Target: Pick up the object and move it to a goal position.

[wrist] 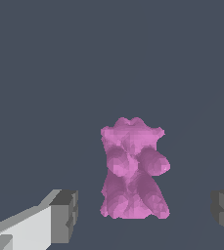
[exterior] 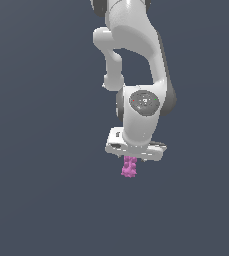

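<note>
1 white panda arm [exterior: 136, 60], reaching down from the top of the exterior view, wrist pointing downward. 1 gripper [wrist: 145, 215] below it, grey fingertips [wrist: 64, 215] spread wide apart, neither touching anything. 1 object [wrist: 133, 168], magenta-pink bumpy lump, between the 2 fingertips with clear gaps either side; in the exterior view it [exterior: 130, 167] shows directly beneath the hand.

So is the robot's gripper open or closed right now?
Gripper: open, fingers apart on either side of the pink lump, not touching it.
</note>
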You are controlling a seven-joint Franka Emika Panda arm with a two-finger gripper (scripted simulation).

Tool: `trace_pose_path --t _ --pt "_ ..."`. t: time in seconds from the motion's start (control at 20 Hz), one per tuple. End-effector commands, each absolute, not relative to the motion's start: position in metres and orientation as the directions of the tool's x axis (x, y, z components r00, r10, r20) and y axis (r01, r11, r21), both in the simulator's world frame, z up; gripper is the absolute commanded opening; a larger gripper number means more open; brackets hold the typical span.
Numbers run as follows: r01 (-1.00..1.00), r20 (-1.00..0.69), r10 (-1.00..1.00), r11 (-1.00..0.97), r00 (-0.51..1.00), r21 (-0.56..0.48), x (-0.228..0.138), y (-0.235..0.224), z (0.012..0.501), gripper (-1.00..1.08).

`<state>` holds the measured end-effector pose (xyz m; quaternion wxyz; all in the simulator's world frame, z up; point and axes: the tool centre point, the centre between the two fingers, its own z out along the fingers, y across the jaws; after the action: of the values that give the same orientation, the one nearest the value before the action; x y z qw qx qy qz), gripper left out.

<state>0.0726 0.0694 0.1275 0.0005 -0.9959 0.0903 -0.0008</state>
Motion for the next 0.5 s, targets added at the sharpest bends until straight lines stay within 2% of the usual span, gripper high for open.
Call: trace_pose_path --t 0.0,0.45 --pt "-0.18 0.0 -0.18 -0.984 0.984 -0.001 0.072 0.069 0.118 1.0" --pt "-0.183 0.0 -0.183 -0.983 0.983 0.0 0.072 0.069 0.082 1.0"
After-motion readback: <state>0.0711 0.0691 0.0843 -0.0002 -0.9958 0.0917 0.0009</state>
